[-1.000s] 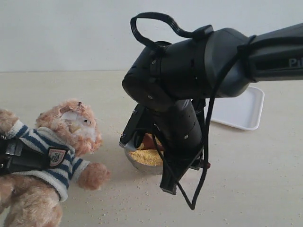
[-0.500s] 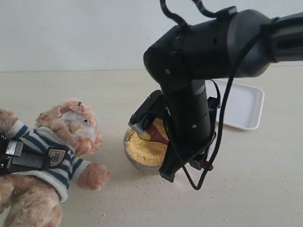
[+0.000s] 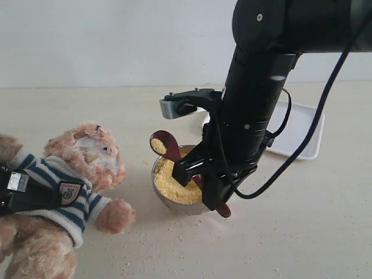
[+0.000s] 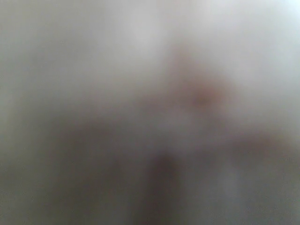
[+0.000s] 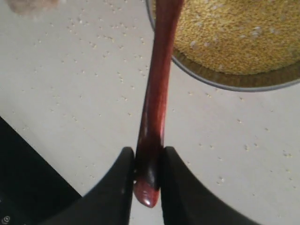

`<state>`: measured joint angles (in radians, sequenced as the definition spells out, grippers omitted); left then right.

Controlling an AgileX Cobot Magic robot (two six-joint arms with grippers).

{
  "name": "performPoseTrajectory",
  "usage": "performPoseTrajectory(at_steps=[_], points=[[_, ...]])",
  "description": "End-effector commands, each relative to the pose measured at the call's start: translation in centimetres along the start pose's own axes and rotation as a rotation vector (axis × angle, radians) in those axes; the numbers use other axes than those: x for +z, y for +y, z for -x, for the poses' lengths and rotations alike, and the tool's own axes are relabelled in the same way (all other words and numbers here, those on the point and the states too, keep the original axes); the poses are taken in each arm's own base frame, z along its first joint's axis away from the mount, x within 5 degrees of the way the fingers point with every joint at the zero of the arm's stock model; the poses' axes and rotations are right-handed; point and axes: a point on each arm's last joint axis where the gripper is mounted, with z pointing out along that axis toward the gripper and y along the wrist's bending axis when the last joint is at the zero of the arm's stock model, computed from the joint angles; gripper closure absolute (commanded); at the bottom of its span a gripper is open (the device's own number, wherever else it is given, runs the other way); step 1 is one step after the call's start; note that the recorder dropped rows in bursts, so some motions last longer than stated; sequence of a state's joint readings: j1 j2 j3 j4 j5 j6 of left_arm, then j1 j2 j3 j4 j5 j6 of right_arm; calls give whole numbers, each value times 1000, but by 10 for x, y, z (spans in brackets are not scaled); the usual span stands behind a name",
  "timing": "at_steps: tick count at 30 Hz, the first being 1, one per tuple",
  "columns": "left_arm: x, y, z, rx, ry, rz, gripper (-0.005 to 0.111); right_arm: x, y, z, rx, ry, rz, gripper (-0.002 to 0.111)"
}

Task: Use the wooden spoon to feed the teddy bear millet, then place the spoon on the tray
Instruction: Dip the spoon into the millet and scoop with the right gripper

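The teddy bear [image 3: 87, 165] leans at the left in its striped shirt. A black finger of my left gripper [image 3: 23, 196] lies pressed across its chest; the left wrist view is a blur. Just right of the bear stands the metal bowl [image 3: 167, 199], holding the heap of millet [image 3: 174, 183] [image 5: 234, 33]. My right gripper [image 3: 212, 197] [image 5: 147, 154] is shut on the handle end of the wooden spoon [image 3: 158, 144] [image 5: 157, 93]. The spoon slants over the metal bowl, with some millet in its round end, raised toward the bear's side. The tray [image 3: 299, 131] lies behind my right arm.
Stray grains speckle the tabletop [image 3: 151, 250] around the metal bowl and in front of the bear. My bulky black right arm [image 3: 256, 99] and its dangling cable [image 3: 290, 157] stand between the bowl and the tray. A pale wall closes the back.
My right arm has risen and turned upright over the metal bowl. The spoon has come up out of the millet with grains in it, its round end now toward the bear.
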<state>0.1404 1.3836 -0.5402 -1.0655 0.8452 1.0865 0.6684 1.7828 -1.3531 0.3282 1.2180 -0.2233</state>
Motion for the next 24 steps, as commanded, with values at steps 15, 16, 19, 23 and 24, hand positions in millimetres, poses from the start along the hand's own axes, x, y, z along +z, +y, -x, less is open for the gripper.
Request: performPoseTrajectory(at_steps=[15, 16, 19, 23, 24], points=[[0, -1, 0, -5, -4, -15, 101, -2, -15, -33, 23, 38, -15, 99], [0, -1, 0, -5, -4, -15, 101, -5, -14, -34, 18, 29, -17, 99], [0, -1, 0, -5, -4, -15, 101, -10, -12, -36, 15, 12, -20, 99], [0, -1, 0, -5, -4, -15, 101, -16, -11, -38, 4, -3, -37, 99], [0, -1, 0, -5, -4, -15, 101, -17, -11, -39, 5, -4, -50, 99]])
